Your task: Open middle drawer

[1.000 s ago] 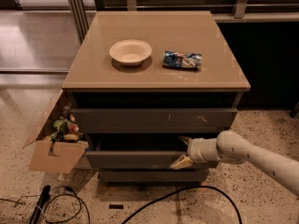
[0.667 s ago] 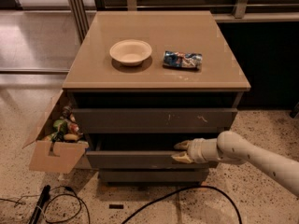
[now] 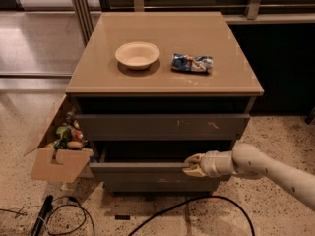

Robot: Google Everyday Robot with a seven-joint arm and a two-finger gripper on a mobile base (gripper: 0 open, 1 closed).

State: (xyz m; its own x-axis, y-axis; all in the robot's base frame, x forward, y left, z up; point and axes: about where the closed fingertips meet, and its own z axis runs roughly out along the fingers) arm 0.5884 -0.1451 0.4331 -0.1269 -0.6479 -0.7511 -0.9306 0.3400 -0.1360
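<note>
The cabinet (image 3: 162, 77) stands on a speckled floor. The pale arm (image 3: 275, 171) reaches in from the lower right. The top drawer (image 3: 147, 127) (its front bears pale scratches) sits shut below the top. Under it, the middle drawer (image 3: 138, 168) is pulled out a little, with a dark gap above its plain front. An open box (image 3: 51, 166) of odds and ends leans at the cabinet's left side. On top sit a bowl (image 3: 137, 54) and, just right of it, a crumpled bag (image 3: 192, 62). The gripper (image 3: 193, 164) is at the right part of the middle drawer's front, pinching its top edge.
</note>
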